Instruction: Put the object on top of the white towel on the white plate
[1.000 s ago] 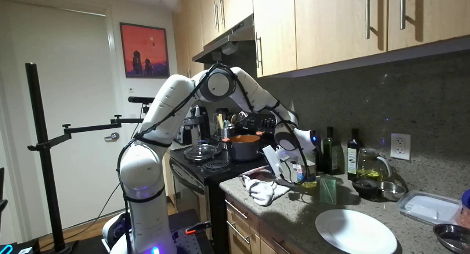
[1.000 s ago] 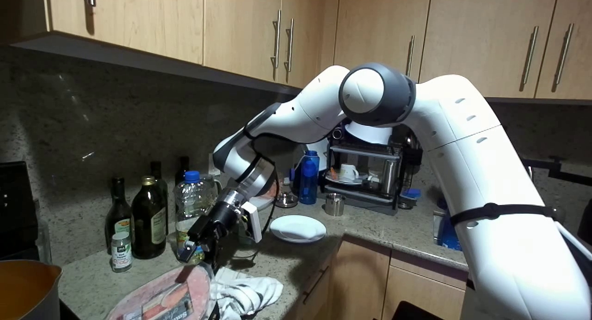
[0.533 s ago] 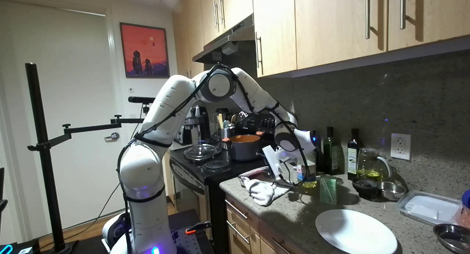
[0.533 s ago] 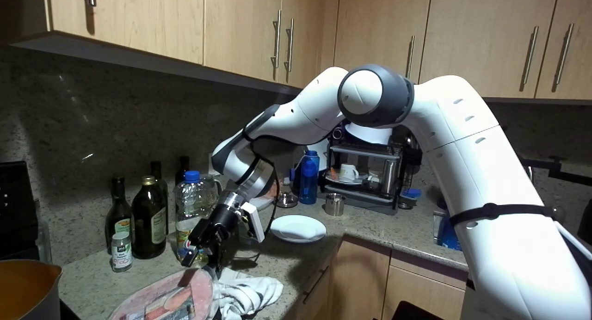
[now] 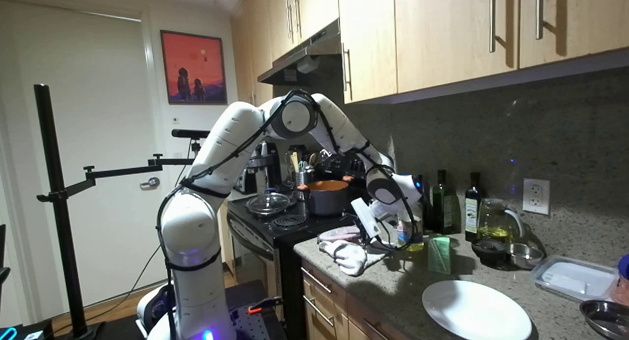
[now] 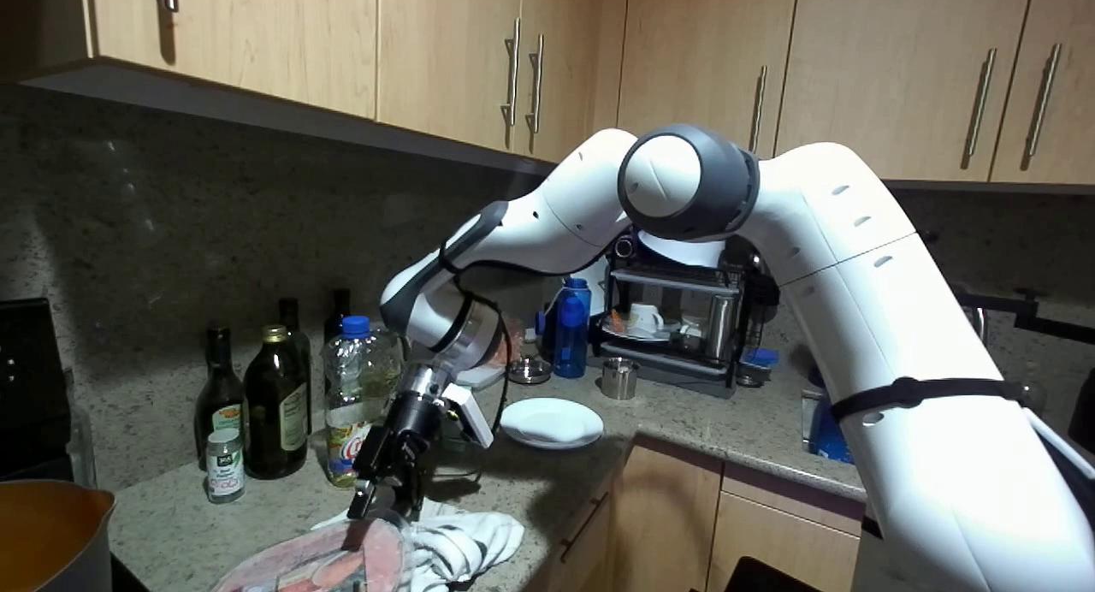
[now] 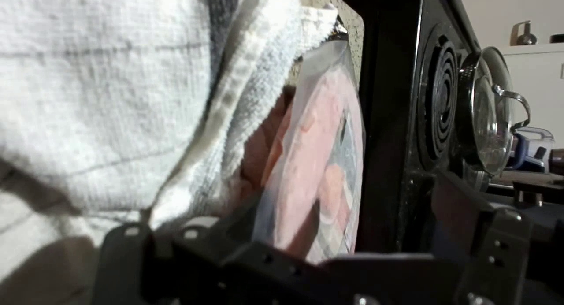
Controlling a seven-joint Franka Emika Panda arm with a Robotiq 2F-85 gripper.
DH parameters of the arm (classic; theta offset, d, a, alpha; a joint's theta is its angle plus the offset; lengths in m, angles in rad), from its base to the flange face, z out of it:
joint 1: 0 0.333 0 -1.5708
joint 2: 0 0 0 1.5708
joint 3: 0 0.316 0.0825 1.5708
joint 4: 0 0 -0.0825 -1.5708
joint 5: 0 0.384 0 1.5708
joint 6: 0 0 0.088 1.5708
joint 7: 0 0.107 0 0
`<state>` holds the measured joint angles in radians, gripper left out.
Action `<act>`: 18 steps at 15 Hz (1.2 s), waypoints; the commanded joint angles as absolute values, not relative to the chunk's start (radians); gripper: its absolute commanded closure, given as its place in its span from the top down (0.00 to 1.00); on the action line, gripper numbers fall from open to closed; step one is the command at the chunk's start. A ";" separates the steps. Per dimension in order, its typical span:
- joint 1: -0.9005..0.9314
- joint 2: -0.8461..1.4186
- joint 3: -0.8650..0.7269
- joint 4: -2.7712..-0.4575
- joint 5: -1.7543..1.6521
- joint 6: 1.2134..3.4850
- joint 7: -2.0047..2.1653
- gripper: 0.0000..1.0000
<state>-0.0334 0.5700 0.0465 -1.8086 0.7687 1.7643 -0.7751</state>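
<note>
In an exterior view the upper cabinets (image 5: 457,35) catch strong light, one cabinet door (image 5: 367,30) bleached nearly white, and the right-hand handles (image 5: 492,19) throw shadows rightward. In both exterior views the backsplash (image 5: 491,114) is dim, with small glints. Soft shadow darkens the counter (image 5: 388,293); the white plate (image 5: 481,313) is bright. In the wrist view the near gripper (image 7: 350,208) is dark and blurred, the white towel (image 7: 110,102) bright but soft, the stove (image 7: 387,164) almost black.

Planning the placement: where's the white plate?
The white plate lies on the counter, lower right in an exterior view, left of and nearer than the plastic tray.
</note>
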 commanded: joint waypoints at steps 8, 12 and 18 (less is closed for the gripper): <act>-0.026 0.583 0.076 -1.791 0.663 1.797 -0.722 1.00; -0.032 0.596 0.083 -1.788 0.645 1.811 -0.720 1.00; -0.036 0.610 0.101 -1.771 0.655 1.782 -0.719 1.00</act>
<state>-0.0293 0.5970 0.0717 -1.7984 0.6662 1.7973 -0.7605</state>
